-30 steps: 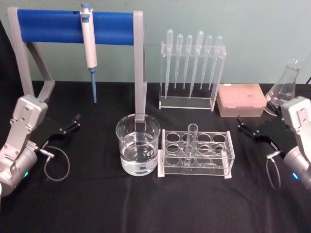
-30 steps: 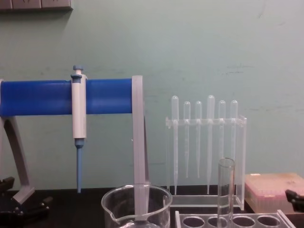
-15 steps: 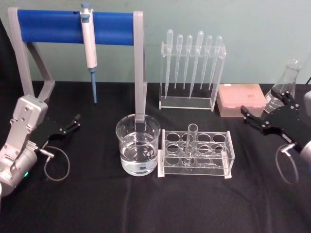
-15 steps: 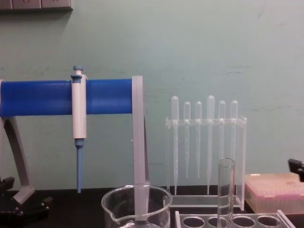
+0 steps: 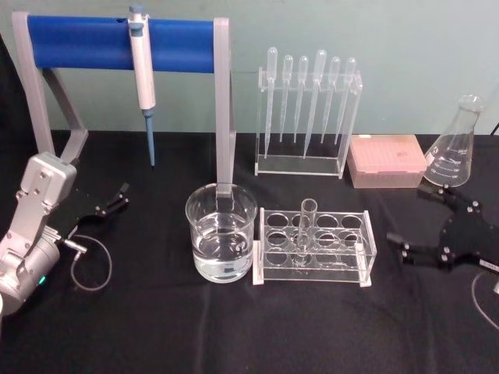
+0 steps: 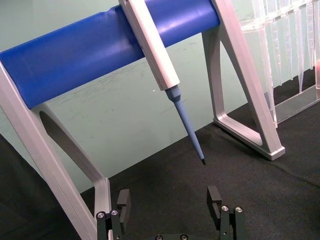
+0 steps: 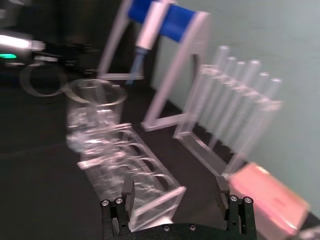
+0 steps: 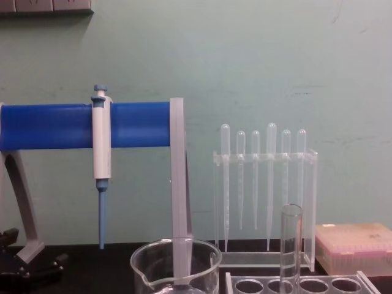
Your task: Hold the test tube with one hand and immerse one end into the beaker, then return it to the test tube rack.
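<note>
**Tube** (image 5: 306, 226): clear glass, upright in a middle hole of the rack (image 5: 351, 269), open end up. Nothing is touching it. In the chest view the tube (image 8: 291, 245) rises well above the rim of the beaker (image 8: 177, 260).

**Beaker** (image 5: 204, 257): just left of the rack, partly filled with clear liquid. Whether it touches the rack cannot be told.

**Right gripper** (image 5: 407, 215): low over the table (image 5: 234, 335), right of the rack and apart from it. The jaws are spread wide and hold nothing. In the right wrist view the right gripper (image 7: 174, 192) has the rack ahead of it, beyond the fingertips.

**Left gripper** (image 5: 122, 195): parked at the left, near the foot of the stand (image 5: 78, 43). Its jaws are apart and empty. In the left wrist view the left gripper (image 6: 169, 197) sits below the pipettor (image 6: 160, 60).

**Other stock, far side:** pipettes (image 5: 308, 93), pink box (image 5: 386, 160), flask (image 5: 456, 148).

**Step in hand:** judged to be the approach for the first grasp. The tube is not yet lifted, and the dip and the return remain to be done.

**Next move calls for:**
- Carry the right gripper left to the tube's upper part, above the rack top.
- Set the open jaws on either side of the glass.
- Close gently and squarely, since a smooth tube may slip or tilt.
- Lift straight up, clear of the hole.
- Cross over to the beaker.
</note>
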Controlling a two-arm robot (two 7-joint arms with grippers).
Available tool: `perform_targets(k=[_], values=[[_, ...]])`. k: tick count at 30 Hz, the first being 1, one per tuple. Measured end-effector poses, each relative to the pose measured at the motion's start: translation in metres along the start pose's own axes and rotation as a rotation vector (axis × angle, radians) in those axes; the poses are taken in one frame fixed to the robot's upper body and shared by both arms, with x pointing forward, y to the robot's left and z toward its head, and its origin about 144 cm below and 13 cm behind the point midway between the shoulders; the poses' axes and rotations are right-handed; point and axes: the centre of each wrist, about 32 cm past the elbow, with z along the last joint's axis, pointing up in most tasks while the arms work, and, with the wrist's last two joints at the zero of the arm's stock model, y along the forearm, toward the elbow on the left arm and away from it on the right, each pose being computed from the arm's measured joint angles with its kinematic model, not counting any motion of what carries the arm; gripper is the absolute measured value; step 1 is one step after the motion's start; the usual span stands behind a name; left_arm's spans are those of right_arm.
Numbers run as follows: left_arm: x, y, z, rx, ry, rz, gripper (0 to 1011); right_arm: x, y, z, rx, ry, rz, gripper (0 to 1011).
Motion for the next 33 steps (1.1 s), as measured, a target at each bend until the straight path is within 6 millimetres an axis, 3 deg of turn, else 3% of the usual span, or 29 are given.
perform_targets(k=[9, 33], values=[[0.000, 0.000, 0.000, 0.000, 0.000, 0.000, 1000, 0.006, 0.000, 0.002, 0.028, 0.011, 0.162, 1002], [0.000, 0.000, 0.000, 0.000, 0.000, 0.000, 1000, -0.017, 0.068, 0.020, 0.033, 0.033, 0.275, 1002]])
